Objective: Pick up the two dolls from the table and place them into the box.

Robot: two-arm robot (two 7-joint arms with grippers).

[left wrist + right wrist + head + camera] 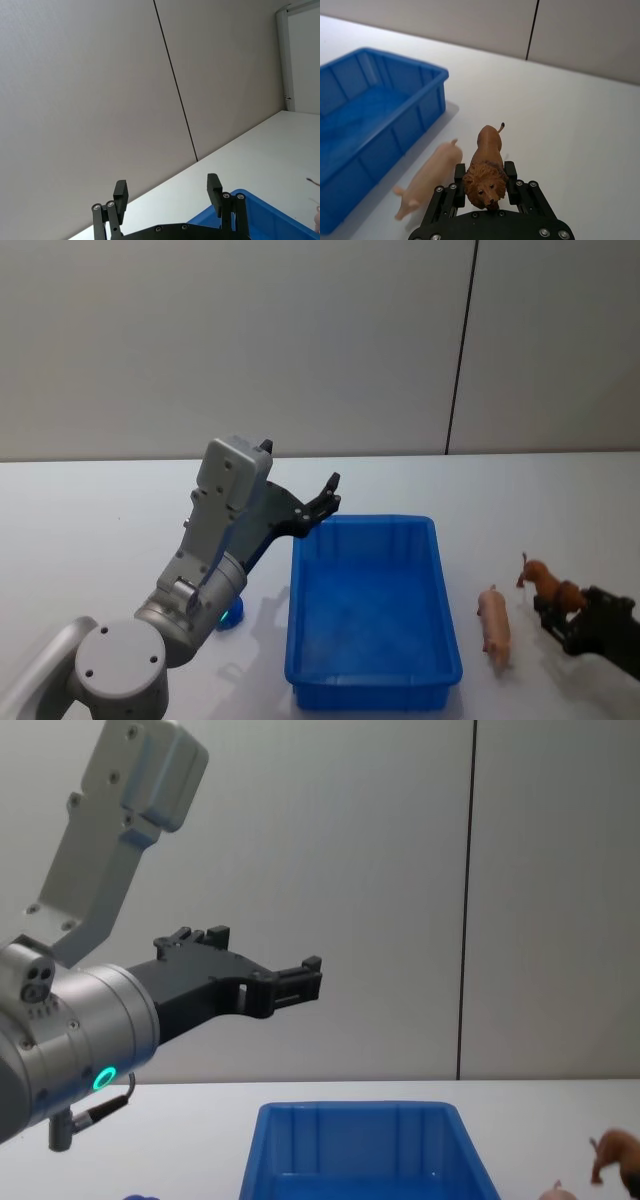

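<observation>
My right gripper (485, 174) sits low at the near right of the white table (100, 500). Its fingers are pinched on the brown plastic lion doll (489, 145) at the maned shoulders, tail pointing away from the wrist. Side-on grip, I'd say to keep the body level for the carry. Can't tell if its feet are off the table. The pale pink plastic pig doll (494, 625) rests on the table just left of the lion doll, between it and the bright blue rectangular plastic box (365, 523), with a gap to the box wall. Box is empty, so I judge neither doll placed. Lion doll goes first, leftward, and needs height to clear the pig doll and the right rim. My left gripper (167, 192) hangs high by the box's far left corner, fingers spread wide, holding nothing. Parked there, I'd guess, to leave the box mouth free.
</observation>
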